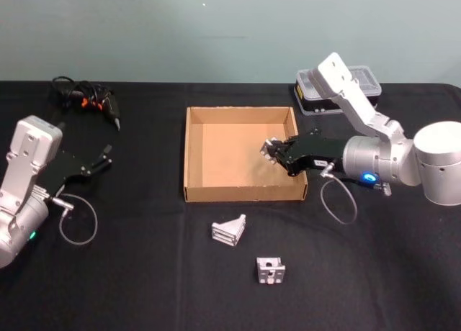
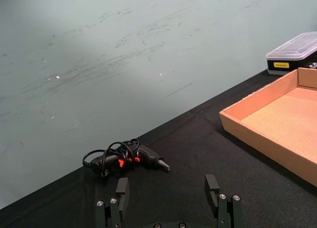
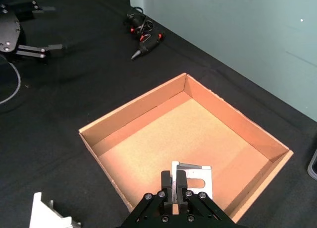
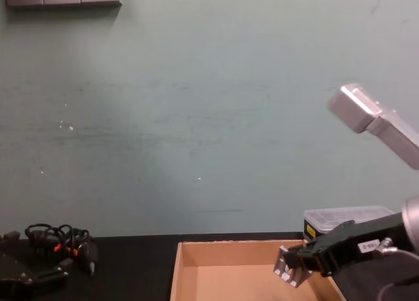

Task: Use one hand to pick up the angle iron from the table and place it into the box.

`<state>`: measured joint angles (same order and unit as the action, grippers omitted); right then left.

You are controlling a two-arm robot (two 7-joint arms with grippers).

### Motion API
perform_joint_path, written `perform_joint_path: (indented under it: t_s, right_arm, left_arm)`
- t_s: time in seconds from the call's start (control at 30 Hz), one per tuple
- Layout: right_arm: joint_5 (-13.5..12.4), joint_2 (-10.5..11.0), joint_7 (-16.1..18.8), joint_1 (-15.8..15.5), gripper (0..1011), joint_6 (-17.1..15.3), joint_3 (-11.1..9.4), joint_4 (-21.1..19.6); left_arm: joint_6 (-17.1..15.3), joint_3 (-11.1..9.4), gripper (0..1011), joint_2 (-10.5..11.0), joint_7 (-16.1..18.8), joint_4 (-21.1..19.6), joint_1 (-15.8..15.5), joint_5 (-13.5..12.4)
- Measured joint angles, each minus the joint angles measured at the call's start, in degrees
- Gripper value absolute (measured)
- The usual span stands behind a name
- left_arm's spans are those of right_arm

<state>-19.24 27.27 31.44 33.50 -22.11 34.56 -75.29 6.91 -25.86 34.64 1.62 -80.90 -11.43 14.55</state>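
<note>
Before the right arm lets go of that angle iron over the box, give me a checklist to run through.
1. Right tool shut on the angle iron: ok.
2. Angle iron over the floor of the box, inside its walls: ok.
3. Angle iron low enough for a gentle drop: ok.
4. Left tool parked open at the left of the table, apart from the box: ok.
5. Two other brackets lie on the table in front of the box, outside the drop spot: ok.
</note>
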Motion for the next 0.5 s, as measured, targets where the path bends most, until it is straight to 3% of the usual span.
perform_joint_path:
  t_s: [0.5]
  right_arm:
    - [2.5,-3.3,0.3,2.3,58,-0.4,0.7,6.4]
  left_arm:
    - [0.0,0.0,1000,0.0,0.0,0.0,0.0,0.0]
